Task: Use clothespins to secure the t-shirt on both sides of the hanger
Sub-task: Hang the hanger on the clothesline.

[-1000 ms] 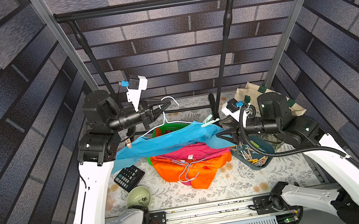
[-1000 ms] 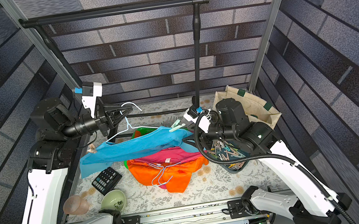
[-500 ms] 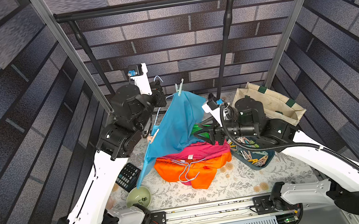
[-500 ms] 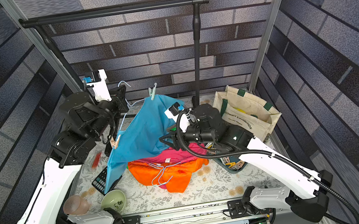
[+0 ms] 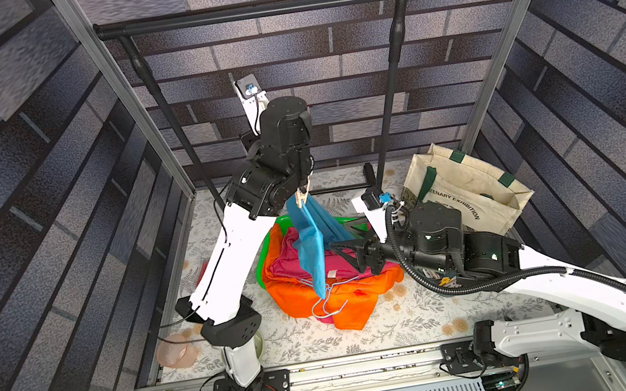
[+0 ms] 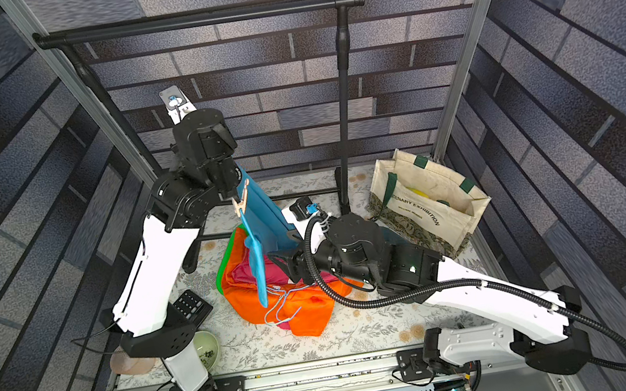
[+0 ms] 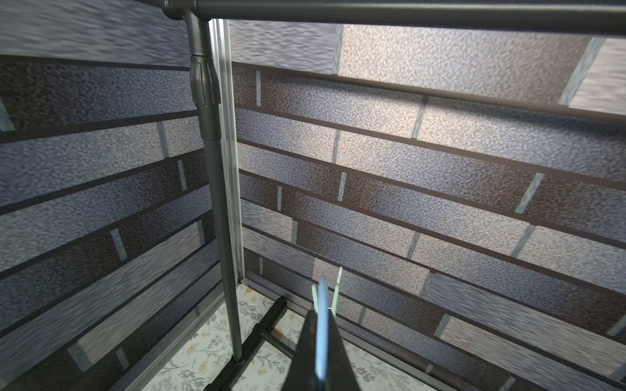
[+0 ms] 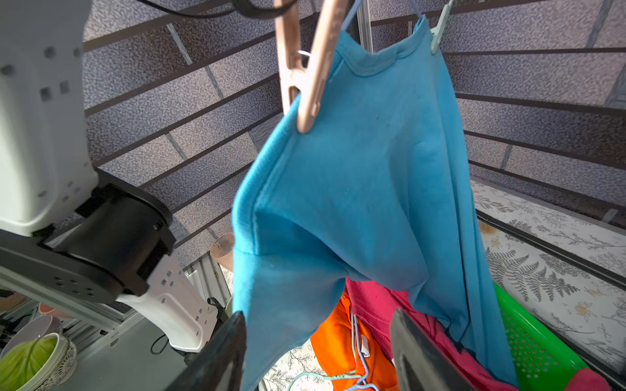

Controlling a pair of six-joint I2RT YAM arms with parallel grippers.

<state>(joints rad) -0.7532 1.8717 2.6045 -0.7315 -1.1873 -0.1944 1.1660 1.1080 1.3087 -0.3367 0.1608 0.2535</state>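
1. Blue t-shirt [image 8: 355,186] hangs on the light-blue hanger [image 7: 321,355], over the laundry pile [image 5: 344,305].
2. Peach clothespin [image 8: 306,67] clips one shoulder, mint clothespin [image 8: 438,32] the other.
3. Left jaws pinch the hanger; right jaws spread, just beside the t-shirt.

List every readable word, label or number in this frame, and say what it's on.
"TENARY EXHIBITION": printed on the canvas tote bag; the first word's start is not legible.
Smaller line under that print: too small to read.
Calculator keys: too small to read.
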